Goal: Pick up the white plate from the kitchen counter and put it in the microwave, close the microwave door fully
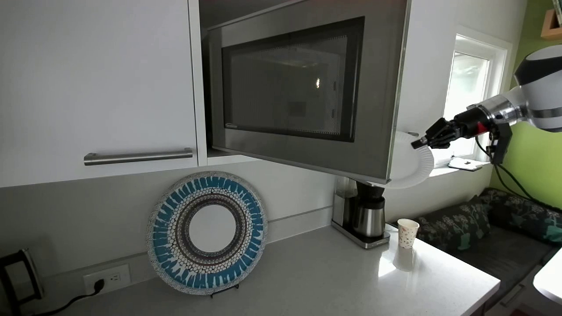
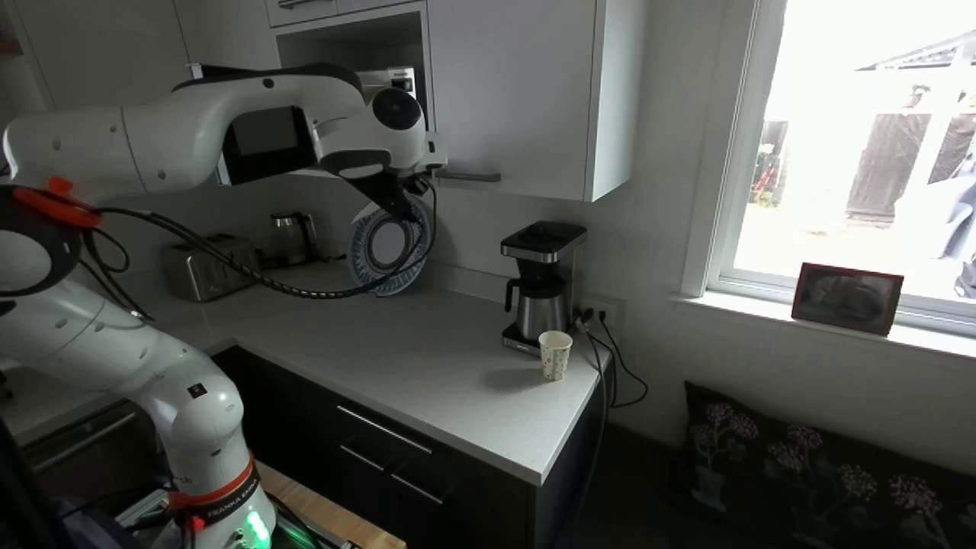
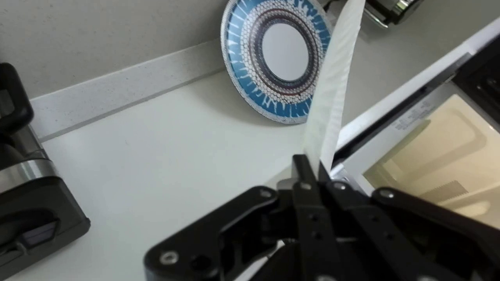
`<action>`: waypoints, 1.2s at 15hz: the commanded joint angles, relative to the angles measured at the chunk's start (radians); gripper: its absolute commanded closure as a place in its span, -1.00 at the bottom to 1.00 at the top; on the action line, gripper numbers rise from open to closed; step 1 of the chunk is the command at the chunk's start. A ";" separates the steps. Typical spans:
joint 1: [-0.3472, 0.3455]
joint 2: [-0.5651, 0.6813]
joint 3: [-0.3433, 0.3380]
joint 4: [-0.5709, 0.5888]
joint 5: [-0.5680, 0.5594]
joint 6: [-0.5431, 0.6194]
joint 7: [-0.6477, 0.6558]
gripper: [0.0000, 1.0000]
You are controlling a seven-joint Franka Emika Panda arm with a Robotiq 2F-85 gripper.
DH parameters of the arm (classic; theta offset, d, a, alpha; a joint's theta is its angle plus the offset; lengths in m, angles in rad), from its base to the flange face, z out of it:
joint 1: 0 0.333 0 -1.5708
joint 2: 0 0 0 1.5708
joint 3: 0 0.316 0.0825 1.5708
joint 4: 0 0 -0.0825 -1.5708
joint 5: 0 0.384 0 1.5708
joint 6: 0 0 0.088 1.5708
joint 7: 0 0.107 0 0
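Note:
My gripper (image 3: 313, 166) is shut on the rim of the white plate (image 3: 336, 82), seen nearly edge-on in the wrist view. In an exterior view the plate (image 1: 408, 164) hangs upright from my gripper (image 1: 419, 142), its left part hidden behind the microwave door (image 1: 382, 87). The door stands swung open; its inner side (image 3: 375, 164) shows at the right of the wrist view, close beside the plate. In an exterior view the microwave (image 2: 402, 78) sits in its cabinet niche, mostly hidden by my arm and the door (image 2: 263, 141). The plate is well above the grey kitchen counter (image 1: 307, 272).
A large blue-and-white patterned plate (image 1: 173, 219) leans against the wall. A coffee maker (image 2: 543, 244) and a paper cup (image 2: 555, 354) stand at the counter's window end. A toaster (image 2: 200, 271) and kettle (image 2: 291, 238) stand farther along. A handled cabinet (image 2: 511, 91) adjoins the niche.

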 commanded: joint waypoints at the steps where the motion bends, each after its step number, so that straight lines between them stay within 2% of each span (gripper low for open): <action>1: 0.025 -0.049 -0.006 0.027 0.093 0.002 0.095 0.99; 5: 0.041 -0.088 0.008 0.063 0.168 -0.034 0.234 0.99; 10: 0.050 -0.094 0.083 0.070 0.233 -0.007 0.421 0.99; 18: 0.052 -0.006 0.222 0.104 0.201 0.091 0.655 0.99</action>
